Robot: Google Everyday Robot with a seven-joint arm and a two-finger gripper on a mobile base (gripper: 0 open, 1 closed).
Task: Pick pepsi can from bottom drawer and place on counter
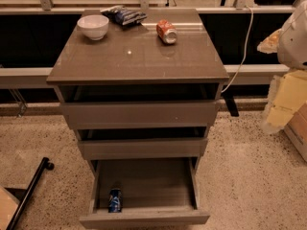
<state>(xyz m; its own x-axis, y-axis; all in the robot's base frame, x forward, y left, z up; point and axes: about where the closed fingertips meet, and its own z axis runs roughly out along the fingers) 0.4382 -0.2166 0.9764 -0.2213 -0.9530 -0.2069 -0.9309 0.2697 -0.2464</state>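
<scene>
Speckled terrazzo floor [249,176] runs under a grey-brown three-drawer cabinet that stands before a low dark ledge. On the glossy grey-brown counter [139,63], a round white ceramic bowl [93,26] sits at about 10 o'clock, a crinkled dark blue snack bag [123,16] lies just beside it towards 12, and an orange-red drink can [167,31] lies on its side at about 1 o'clock. The shallow top drawer [141,114] and shallow middle drawer [141,148] are each pulled out a little. The deep bottom drawer [144,219] is pulled well out, and the small blue pepsi can [114,200] lies on its side in it at about 7 o'clock, close to the front wall and perhaps touching it. A thin white cable [244,47] hangs past the counter at 2 o'clock. A white rounded shell [295,40] juts in at the frame's 3 o'clock edge. Whether the gripper is apart or together cannot be told.
</scene>
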